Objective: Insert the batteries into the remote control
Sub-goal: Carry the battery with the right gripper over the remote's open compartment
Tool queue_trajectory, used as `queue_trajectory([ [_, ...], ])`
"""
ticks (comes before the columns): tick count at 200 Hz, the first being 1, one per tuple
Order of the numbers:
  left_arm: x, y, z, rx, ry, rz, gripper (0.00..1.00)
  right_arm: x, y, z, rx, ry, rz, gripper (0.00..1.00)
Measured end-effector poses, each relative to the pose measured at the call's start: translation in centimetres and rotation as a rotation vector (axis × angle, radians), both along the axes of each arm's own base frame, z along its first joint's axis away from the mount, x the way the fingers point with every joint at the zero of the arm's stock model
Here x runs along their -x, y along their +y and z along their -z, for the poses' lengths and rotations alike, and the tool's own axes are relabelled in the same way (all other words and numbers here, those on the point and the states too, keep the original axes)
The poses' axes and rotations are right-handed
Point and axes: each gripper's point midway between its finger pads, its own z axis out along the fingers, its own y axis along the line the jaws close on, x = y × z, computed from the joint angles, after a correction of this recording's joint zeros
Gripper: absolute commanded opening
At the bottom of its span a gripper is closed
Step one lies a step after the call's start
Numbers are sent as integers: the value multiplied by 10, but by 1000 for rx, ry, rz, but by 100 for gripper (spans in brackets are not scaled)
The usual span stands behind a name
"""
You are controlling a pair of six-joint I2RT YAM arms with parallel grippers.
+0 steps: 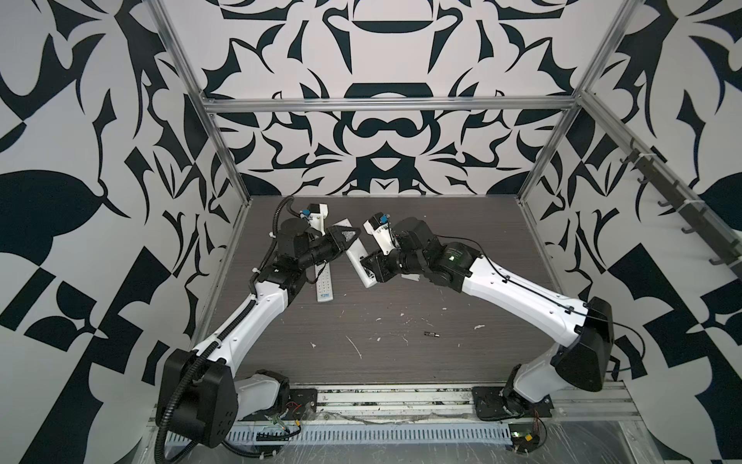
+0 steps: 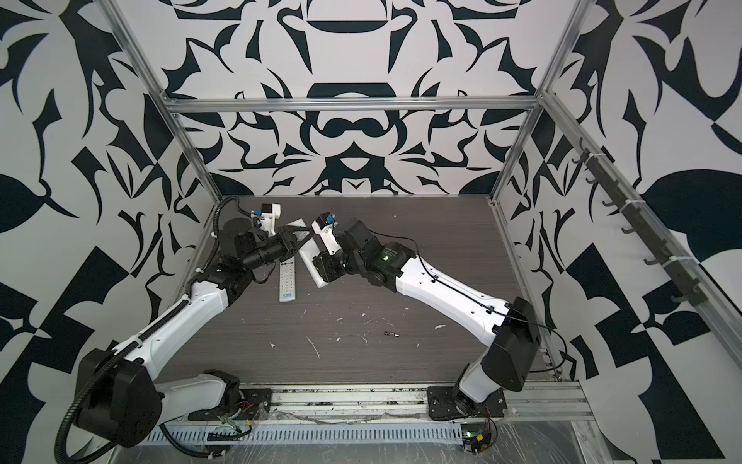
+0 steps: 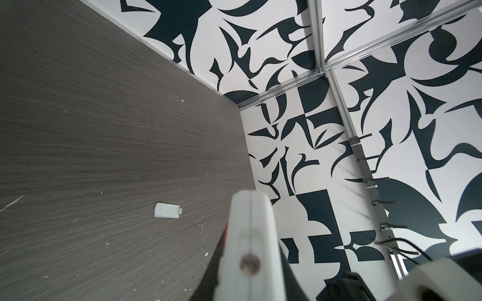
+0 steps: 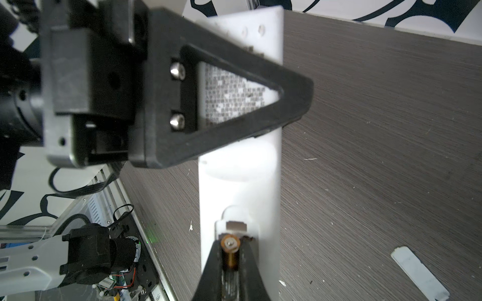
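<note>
right wrist view: the right gripper (image 4: 230, 245) is clamped on the held battery (image 4: 229, 254), its metal tip pointing into the open bay (image 4: 236, 226) of the white remote (image 4: 240, 182).
left pincer: the left gripper (image 4: 300, 99) is closed across the white remote's far end, one black triangular finger lying over its back; it looks like a pinch through the thickness, though the lower finger is hidden.
remote's place: in both top views the white remote (image 1: 356, 252) lies between the two grippers, at about 11 o'clock from the middle of the table (image 1: 401, 361).
spare cell: a loose battery (image 1: 431, 333) lies alone on the table at about 5 o'clock, well apart from both arms.
other items: a grey remote (image 1: 325, 281) lies buttons up at about 9 o'clock; a white bay cover (image 3: 167, 210) lies flat on the table.
handling, battery: likely light, rigid and smooth-skinned, so prone to roll or swivel in the jaws; best gripped across its mid-body, leaving both ends free.
handling, remote: likely light, hollow plastic that slides easily, so it needs pinning while a cell is pressed against the spring contact.
caution: the bay is narrow; a tilted cell may jam or pop out.
</note>
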Motion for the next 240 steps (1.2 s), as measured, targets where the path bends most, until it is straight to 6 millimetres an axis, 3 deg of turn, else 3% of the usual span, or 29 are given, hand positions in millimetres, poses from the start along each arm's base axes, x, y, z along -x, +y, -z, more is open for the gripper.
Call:
queue_trajectory([
  [39,-2,-1,0,7,-1,1,0,2,1,1,-1,12,-8,23],
  [128,-3,-2,0,10,-2,7,0,3,1,3,4,19,-13,25],
  [174,-3,-2,-3,18,-12,7,0,7,-1,7,28,30,-24,48],
  [240,-2,-5,-2,26,-12,39,0,12,-4,1,57,21,-42,55],
])
